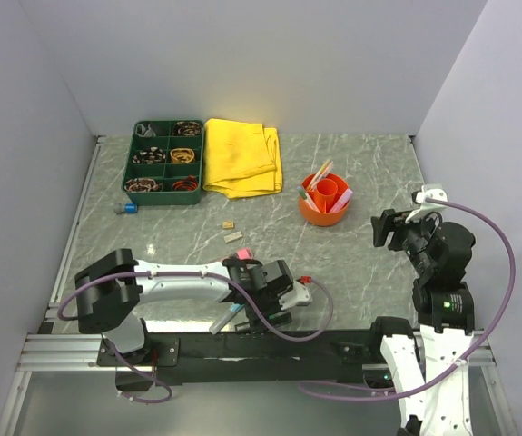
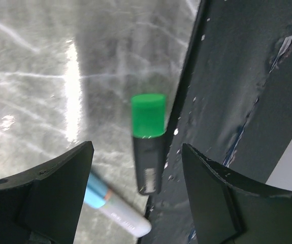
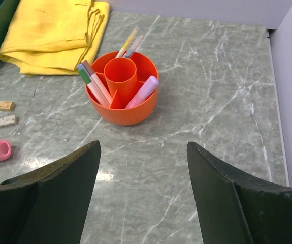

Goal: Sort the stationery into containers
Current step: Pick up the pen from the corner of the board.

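My left gripper (image 2: 138,148) is open low over the table's near edge, with a black marker with a green cap (image 2: 148,142) lying between its fingers, untouched. A blue and white pen (image 2: 116,208) lies beside the left finger; it also shows in the top view (image 1: 227,318). The round orange pot (image 1: 324,200) holds several pens and highlighters. The dark green tray (image 1: 163,163) stands at the back left with small items in its compartments. My right gripper (image 3: 143,145) is open and empty, raised in front of the orange pot (image 3: 125,109).
A folded yellow cloth (image 1: 242,156) lies between tray and pot. Two small erasers (image 1: 231,231), a pink-capped piece (image 1: 242,252) and a blue item (image 1: 126,207) lie loose on the table. A dark rail (image 2: 237,101) runs along the near edge.
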Controlling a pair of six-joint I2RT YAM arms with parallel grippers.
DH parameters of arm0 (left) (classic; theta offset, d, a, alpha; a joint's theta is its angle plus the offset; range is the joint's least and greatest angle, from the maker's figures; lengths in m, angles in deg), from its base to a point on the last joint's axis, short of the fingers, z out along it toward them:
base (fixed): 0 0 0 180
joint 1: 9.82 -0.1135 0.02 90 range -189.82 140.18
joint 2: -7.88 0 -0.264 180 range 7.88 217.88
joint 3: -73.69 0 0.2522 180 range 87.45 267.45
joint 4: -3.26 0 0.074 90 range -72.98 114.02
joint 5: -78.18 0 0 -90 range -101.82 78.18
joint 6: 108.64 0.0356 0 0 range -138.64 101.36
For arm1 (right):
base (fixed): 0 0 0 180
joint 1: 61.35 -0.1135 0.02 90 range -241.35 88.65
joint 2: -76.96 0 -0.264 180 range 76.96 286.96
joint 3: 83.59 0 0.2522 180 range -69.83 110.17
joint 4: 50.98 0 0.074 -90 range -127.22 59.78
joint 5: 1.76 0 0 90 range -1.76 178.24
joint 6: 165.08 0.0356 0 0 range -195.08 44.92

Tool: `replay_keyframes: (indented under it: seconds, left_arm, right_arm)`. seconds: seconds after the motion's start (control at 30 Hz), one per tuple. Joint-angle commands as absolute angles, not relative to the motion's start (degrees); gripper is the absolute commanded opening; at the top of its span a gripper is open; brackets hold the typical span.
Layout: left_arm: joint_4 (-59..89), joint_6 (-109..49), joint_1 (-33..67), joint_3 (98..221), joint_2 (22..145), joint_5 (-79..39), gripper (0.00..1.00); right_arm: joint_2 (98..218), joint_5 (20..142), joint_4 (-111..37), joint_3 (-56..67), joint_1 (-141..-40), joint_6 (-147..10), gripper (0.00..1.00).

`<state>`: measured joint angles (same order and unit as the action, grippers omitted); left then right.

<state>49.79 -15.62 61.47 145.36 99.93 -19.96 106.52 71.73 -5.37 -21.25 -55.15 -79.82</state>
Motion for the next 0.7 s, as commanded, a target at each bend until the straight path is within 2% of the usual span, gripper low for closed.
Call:
replay_keyframes:
  seconds: [0.0,0.13,0.57,0.67]
  left_arm:
    - [47.08,-18.21,63.13,147.74,101.3,-16.66,0.75]
    - [46.2,-20.57,64.01,147.13,102.45,-15.08,0.75]
    - [43.65,-21.63,65.24,145.64,106.05,-12.96,0.63]
    - [43.38,-22.07,66.21,143.97,105.79,-12.87,0.57]
  right_arm:
    - [105.44,73.65,-5.76,-21.66,-54.58,-79.21,0.77]
    - [104.82,73.56,-5.06,-22.02,-54.5,-79.21,0.77]
    - [103.5,73.12,-3.74,-22.99,-54.58,-79.74,0.77]
    - [103.59,72.94,-3.83,-22.98,-54.5,-80.44,0.77]
